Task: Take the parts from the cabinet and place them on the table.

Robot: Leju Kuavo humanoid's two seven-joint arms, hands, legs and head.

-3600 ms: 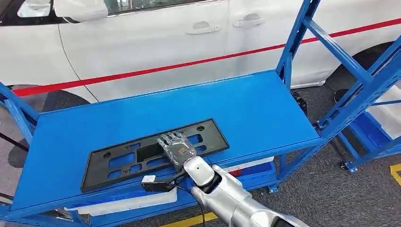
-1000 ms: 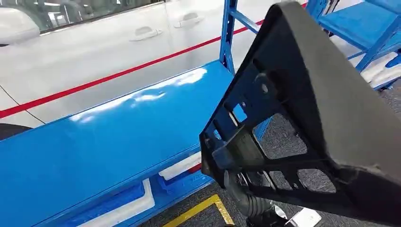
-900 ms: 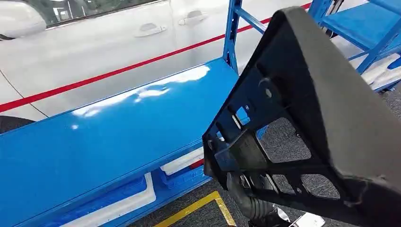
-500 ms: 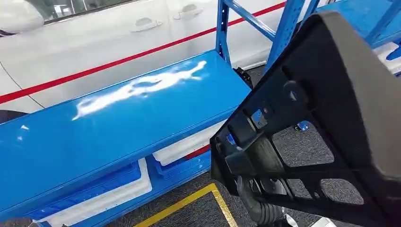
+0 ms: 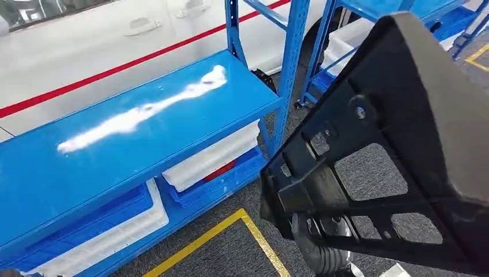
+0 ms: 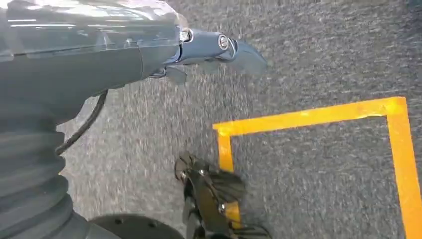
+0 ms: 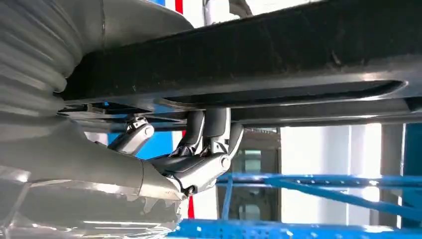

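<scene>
The black plastic frame part [image 5: 403, 115], a flat panel with cut-out windows, hangs tilted close in front of the head camera over the grey floor, clear of the blue shelf [image 5: 144, 127]. My right hand [image 7: 199, 159] grips it from below, its fingers [image 7: 211, 127] curled up against the part's edge [image 7: 273, 55]. In the head view the ribbed wrist cover [image 5: 314, 251] shows under the part. My left hand [image 6: 209, 47] hangs over the floor and holds nothing.
White bins [image 5: 213, 156] and blue crates sit on the rack's lower level. A white car with a red stripe [image 5: 86, 52] stands behind the rack. Another blue rack [image 5: 323, 34] stands at upper right. Yellow tape [image 5: 230, 225] marks the grey floor.
The part lay on the shelf under my right hand 3.6 s ago; now it is lifted off. Over the last second the camera has turned, so the rack slid left.
</scene>
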